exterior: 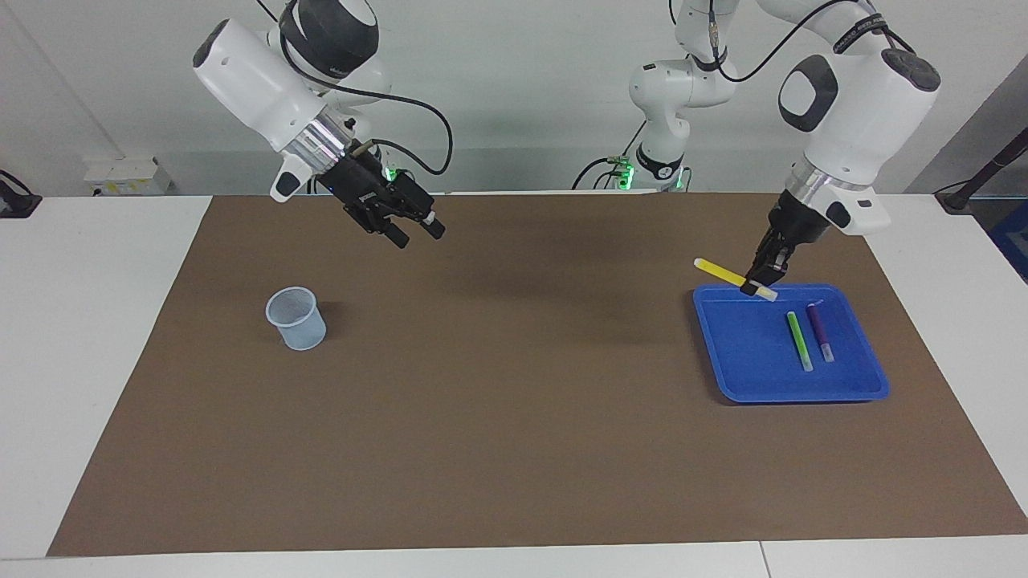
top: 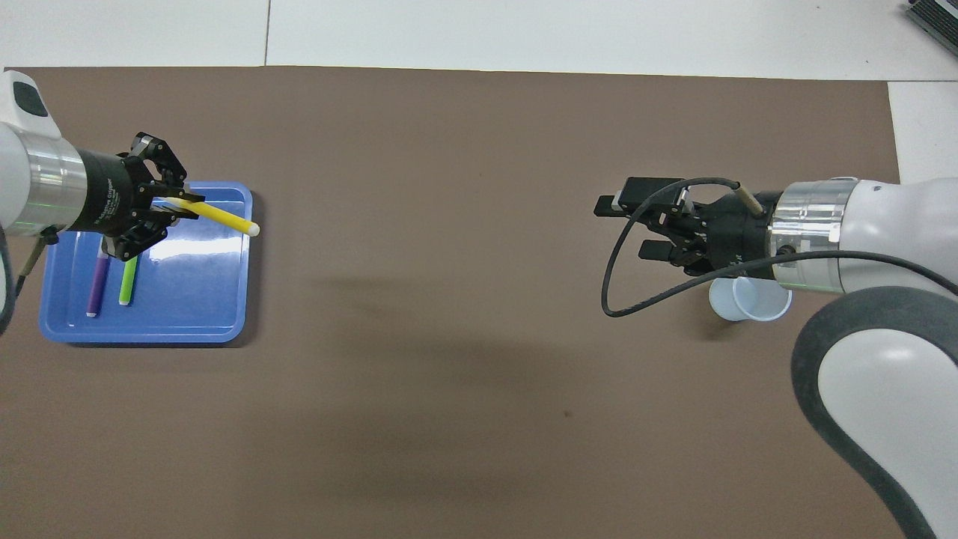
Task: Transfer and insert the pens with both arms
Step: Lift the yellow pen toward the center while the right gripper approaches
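Yellow pen (exterior: 735,278) sits clamped in my left gripper (exterior: 756,287), raised over the robot-side rim of the blue tray (exterior: 747,377) in the facing view; the pen lies nearly level, its whitish end beside the fingertips and its yellow length pointing toward the middle of the tabletop (exterior: 514,417). The light green pen (exterior: 799,341) and the purple pen (exterior: 820,330) lie side by side in the tray. My right gripper (exterior: 412,230) hangs spread wide and empty in the air over the brown mat, toward the right arm's end; the pale plastic cup (exterior: 296,319) stands upright on the mat.

From overhead, my left gripper (top: 174,209) grips the yellow pen (top: 217,218) over the tray (top: 150,329), with the green pen (top: 128,282) and purple pen (top: 95,288) below it. My right gripper (top: 627,227) stands parted, and the cup (top: 751,301) peeks out beside its wrist.
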